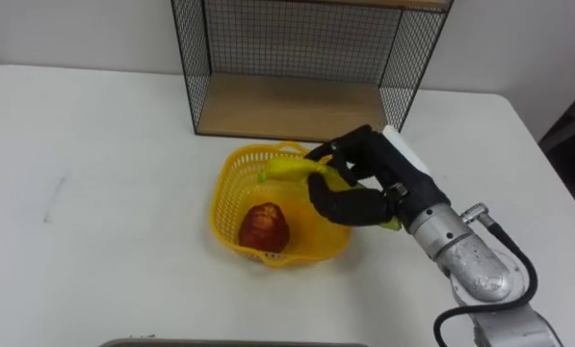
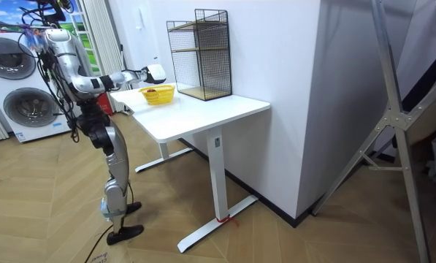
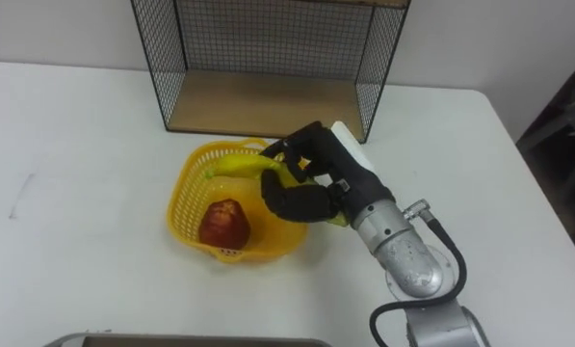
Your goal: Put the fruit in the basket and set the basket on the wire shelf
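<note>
A yellow plastic basket (image 1: 234, 183) (image 3: 186, 193) stands on the white table in front of the wire shelf (image 1: 297, 106) (image 3: 258, 101). A red apple (image 1: 265, 226) (image 3: 222, 223) lies inside it. My right hand (image 1: 364, 183) (image 3: 316, 178) hovers over the basket's right rim, its fingers curled round a yellow banana (image 1: 292, 170) (image 3: 241, 166) whose free end points left over the basket. In the room view I stand at the table's end with the right hand (image 2: 141, 74) reaching to the basket (image 2: 158, 94).
The wire shelf has a wooden floor board and an open front facing me, just behind the basket. The white table (image 1: 94, 173) spreads wide to the left. A grey edge (image 1: 229, 342) shows at the bottom.
</note>
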Available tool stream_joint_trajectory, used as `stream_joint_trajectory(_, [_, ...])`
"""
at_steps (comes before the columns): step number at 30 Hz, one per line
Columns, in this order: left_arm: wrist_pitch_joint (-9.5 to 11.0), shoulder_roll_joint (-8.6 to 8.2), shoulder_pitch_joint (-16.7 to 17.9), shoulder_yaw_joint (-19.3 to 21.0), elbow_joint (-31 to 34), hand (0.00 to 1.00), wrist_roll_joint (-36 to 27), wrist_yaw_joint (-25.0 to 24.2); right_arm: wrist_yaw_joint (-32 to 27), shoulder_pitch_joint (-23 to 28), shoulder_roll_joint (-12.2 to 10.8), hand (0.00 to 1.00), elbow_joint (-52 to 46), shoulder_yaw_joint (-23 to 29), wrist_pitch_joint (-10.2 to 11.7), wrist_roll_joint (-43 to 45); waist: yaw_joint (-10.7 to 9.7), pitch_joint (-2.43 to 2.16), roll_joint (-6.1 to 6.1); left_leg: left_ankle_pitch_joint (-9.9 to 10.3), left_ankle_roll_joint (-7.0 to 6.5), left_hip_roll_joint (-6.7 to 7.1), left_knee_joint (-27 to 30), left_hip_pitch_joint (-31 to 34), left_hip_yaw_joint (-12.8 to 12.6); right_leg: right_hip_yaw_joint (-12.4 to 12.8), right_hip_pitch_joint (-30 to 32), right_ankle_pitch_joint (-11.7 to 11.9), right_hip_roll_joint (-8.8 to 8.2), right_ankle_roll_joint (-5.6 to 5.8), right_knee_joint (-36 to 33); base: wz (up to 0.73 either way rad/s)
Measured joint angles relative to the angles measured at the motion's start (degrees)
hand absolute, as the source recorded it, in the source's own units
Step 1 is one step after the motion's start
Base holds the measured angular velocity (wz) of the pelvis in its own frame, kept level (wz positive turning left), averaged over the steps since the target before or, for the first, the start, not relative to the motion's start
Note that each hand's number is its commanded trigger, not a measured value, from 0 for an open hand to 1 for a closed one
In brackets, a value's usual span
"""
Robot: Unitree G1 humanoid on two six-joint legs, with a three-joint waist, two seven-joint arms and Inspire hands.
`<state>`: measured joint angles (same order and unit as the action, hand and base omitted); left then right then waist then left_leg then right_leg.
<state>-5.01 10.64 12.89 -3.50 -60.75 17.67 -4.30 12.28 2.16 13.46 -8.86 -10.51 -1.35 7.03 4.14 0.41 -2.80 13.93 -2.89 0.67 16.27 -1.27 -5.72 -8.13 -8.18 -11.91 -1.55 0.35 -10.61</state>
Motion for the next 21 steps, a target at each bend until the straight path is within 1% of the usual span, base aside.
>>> stream_joint_trajectory(2, [0.0, 0.0, -0.2, 0.0, 0.0, 0.0, 0.0, 0.0, 0.0, -0.4, -0.1, 1.0, 1.4, 0.0, 0.0, 0.0, 0.7, -0.02, -0.06, 0.0, 0.0, 0.01, 0.0, 0.0, 0.0, -0.2, 0.0, 0.0, 0.0, 0.0, 0.0, 0.0])
stream_joint_trajectory(6, [-0.2, 0.01, -0.4, 0.0, 0.1, 0.0, 0.0, -0.2, -0.4, -1.9, -0.1, 1.0, 4.1, 0.0, -0.3, 0.1, 0.9, -0.06, -0.17, 0.0, 0.0, 0.05, 0.1, 0.3, 0.3, -0.8, 0.0, 0.0, -0.03, 0.0, 0.0, 0.06])
stream_joint_trajectory(7, [-0.5, 0.01, -0.5, 0.0, 0.0, 0.0, 0.1, -0.4, -0.6, -2.4, -0.1, 0.84, 4.1, 0.0, -0.7, 0.1, 0.9, -0.06, -0.21, 0.0, 0.0, 0.06, 0.3, 0.6, 0.6, -1.1, 0.1, 0.0, -0.03, 0.0, 0.0, 0.1])
stream_joint_trajectory(8, [-0.7, 0.01, -0.6, 0.0, 0.0, 0.0, 0.1, -0.5, -0.8, -3.0, -0.1, 0.6, 4.1, 0.0, -0.8, 0.1, 0.9, -0.03, -0.26, 0.0, 0.0, 0.08, 0.4, 0.8, 0.9, -1.4, 0.2, 0.0, -0.03, 0.0, 0.0, 0.11])
stream_joint_trajectory(9, [-0.8, 0.01, -0.7, 0.1, 0.0, 0.0, 0.1, -0.6, -0.9, -3.2, -0.1, 0.29, 4.1, 0.0, -0.8, 0.1, 0.9, -0.04, -0.27, 0.0, 0.0, 0.09, 0.4, 0.8, 1.0, -1.5, 0.2, 0.0, -0.02, 0.0, 0.0, 0.09])
stream_joint_trajectory(10, [-0.9, 0.03, -0.7, 0.1, 0.0, 0.0, 0.1, -1.0, -0.9, -3.7, -0.1, 0.05, 4.1, 0.0, -0.8, 0.1, 1.0, -0.07, -0.32, 0.0, 0.01, 0.09, 0.5, 0.8, 1.1, -1.6, 0.1, 0.0, -0.01, 0.0, 0.0, 0.05])
stream_joint_trajectory(11, [-0.9, 0.01, -0.8, 0.1, 0.0, 0.0, 0.4, -1.2, -0.9, -4.3, -0.1, 0.01, 4.1, 0.0, -0.8, 0.3, 1.0, -0.08, -0.37, 0.0, 0.01, 0.08, 0.5, 0.9, 1.1, -1.7, 0.1, 0.0, 0.0, 0.0, 0.0, 0.05])
stream_joint_trajectory(12, [-0.9, 0.01, -0.8, 0.1, 0.0, 0.0, 0.4, -1.2, -0.9, -4.5, -0.1, 0.0, 4.1, 0.0, -0.8, 0.3, 1.0, -0.08, -0.41, 0.0, 0.01, 0.08, 0.5, 0.9, 1.2, -1.8, 0.1, 0.0, 0.0, 0.0, 0.0, 0.0])
stream_joint_trajectory(13, [-0.9, 0.01, -0.9, 0.1, 0.0, 0.0, 0.4, -1.3, -0.9, -4.9, -0.1, 0.0, 4.1, 0.0, -0.9, 0.3, 1.2, -0.14, -0.56, 0.0, 0.02, 0.08, 0.4, 0.9, 1.2, -1.8, 0.1, 0.0, 0.0, 0.0, 0.0, 0.0])
stream_joint_trajectory(16, [-0.9, 0.01, -0.9, 0.1, 0.1, 0.0, 0.5, -1.4, -1.4, -5.8, -0.1, 0.0, 4.1, 0.0, -1.2, 0.4, 1.2, -0.1, -0.68, 0.0, 0.01, 0.1, 0.5, 0.9, 1.2, -1.8, 0.1, 0.0, -0.02, 0.0, 0.0, 0.0])
stream_joint_trajectory(21, [-0.9, 0.02, -1.0, 0.1, 0.1, 0.0, 0.4, -1.4, -2.3, -5.8, -0.1, 0.0, 4.1, 0.0, -1.2, 0.4, 1.6, -0.02, -0.77, 0.0, 0.01, 0.13, 0.5, 0.9, 1.3, -2.0, 0.1, 0.0, -0.05, 0.0, 0.0, 0.0])
